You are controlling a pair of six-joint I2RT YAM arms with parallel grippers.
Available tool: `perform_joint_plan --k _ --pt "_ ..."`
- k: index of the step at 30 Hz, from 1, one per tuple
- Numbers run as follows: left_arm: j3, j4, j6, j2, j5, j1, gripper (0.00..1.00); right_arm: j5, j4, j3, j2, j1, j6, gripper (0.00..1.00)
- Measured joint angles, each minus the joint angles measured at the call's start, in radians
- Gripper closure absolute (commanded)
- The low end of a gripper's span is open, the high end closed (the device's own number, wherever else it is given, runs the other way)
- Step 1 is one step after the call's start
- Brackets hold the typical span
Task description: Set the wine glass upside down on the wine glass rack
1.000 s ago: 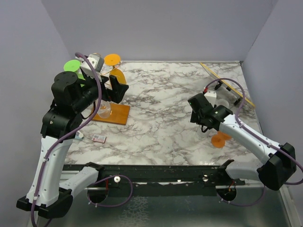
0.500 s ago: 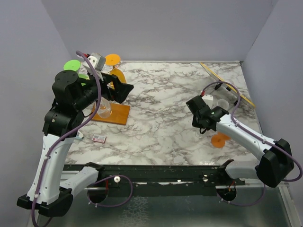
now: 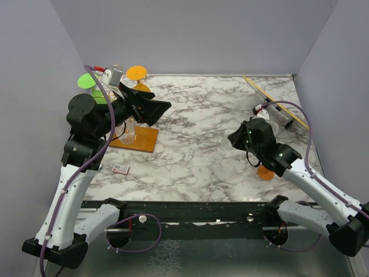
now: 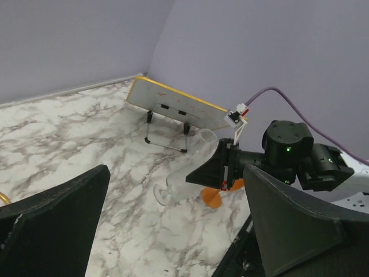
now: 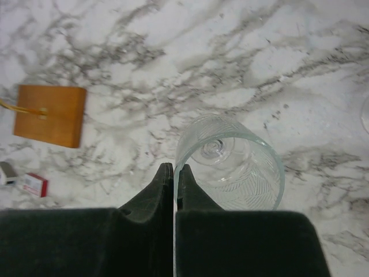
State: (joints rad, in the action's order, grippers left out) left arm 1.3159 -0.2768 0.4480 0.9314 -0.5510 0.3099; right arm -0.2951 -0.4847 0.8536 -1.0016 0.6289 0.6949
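Observation:
My right gripper (image 5: 174, 170) is shut on the rim of a clear ribbed wine glass (image 5: 230, 161), one finger inside the bowl and one outside. In the left wrist view the wine glass (image 4: 187, 173) hangs tilted from the right gripper (image 4: 222, 170), foot low over the marble. In the top view the right arm hides the glass. The wine glass rack, with its orange-brown wooden base (image 3: 141, 138), stands at the left and carries glasses with green (image 3: 86, 81) and orange (image 3: 136, 73) feet. My left gripper (image 3: 151, 108) is raised beside the rack, open and holding nothing.
An orange disc (image 3: 266, 172) lies on the marble just below the right gripper. A yellow-edged board on a wire stand (image 3: 277, 104) leans at the back right. A small red and white box (image 3: 120, 169) lies in front of the rack's base (image 5: 49, 115).
My right gripper has shut on the glass rim, and that arm has swung up and towards the rack. The left arm has lifted and turned its open gripper to the right.

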Motion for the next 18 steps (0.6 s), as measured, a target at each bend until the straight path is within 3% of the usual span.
perform_joint_plan --k 10,18 --pt "-0.185 0.221 0.41 0.127 -0.025 0.007 0.01 0.071 0.401 -0.158 0.196 0.0 0.074 0.99" --pt "-0.237 0.36 0.605 0.2 0.032 0.124 0.01 0.1 0.704 -0.217 0.296 0.0 0.156 0.99"
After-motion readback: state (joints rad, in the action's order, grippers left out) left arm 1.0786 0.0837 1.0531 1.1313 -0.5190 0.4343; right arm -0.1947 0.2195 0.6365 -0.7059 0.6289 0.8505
